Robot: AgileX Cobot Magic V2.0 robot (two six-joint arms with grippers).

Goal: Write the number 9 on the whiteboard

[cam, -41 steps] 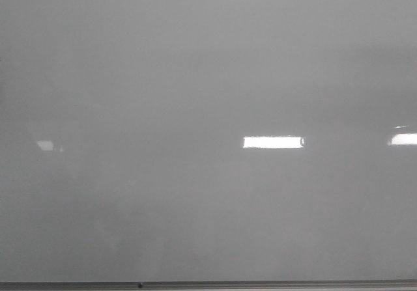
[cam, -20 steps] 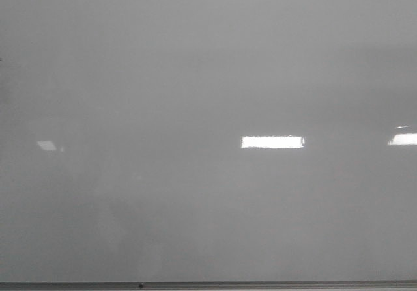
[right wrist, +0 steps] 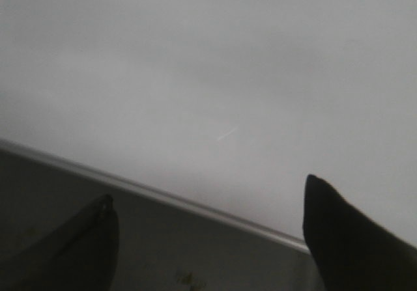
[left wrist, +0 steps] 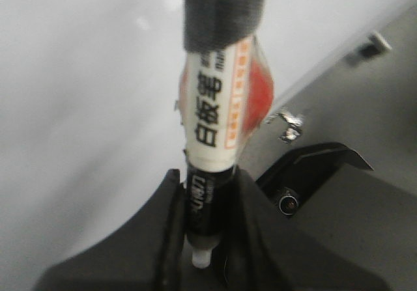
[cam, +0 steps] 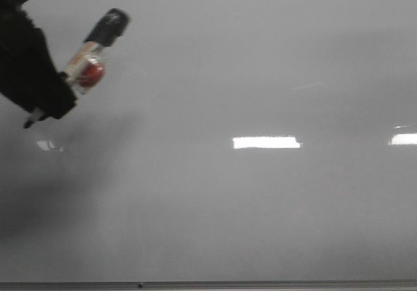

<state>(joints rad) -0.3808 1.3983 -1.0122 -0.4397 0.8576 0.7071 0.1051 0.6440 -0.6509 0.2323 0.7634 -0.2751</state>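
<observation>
Up in the upper left of the front frame, the left gripper [cam: 49, 92] is clamped on a whiteboard marker [cam: 96, 51], which slants toward the upper right with its black cap end [cam: 112, 24] leading. The marker's white label with a red patch shows between the cap and the dark fingers. From the left wrist camera, the marker [left wrist: 218, 118] runs up between the two black fingers [left wrist: 166, 219], gripped at its dark lower barrel, with black Chinese characters on the label and a grey cap [left wrist: 221, 11] at the far end.

The whiteboard [cam: 247, 200] fills nearly the whole front frame, glossy and pale grey, with its thin metal edge strip [cam: 260, 284] along the bottom. A soft shadow of the arm falls across the lower left. No marker line of the number 9 shows on the surface.

At the right wrist, the right gripper [right wrist: 208, 239] has its dark fingertips [right wrist: 339, 232] well apart and holds nothing, above the board's edge strip [right wrist: 163, 196].
</observation>
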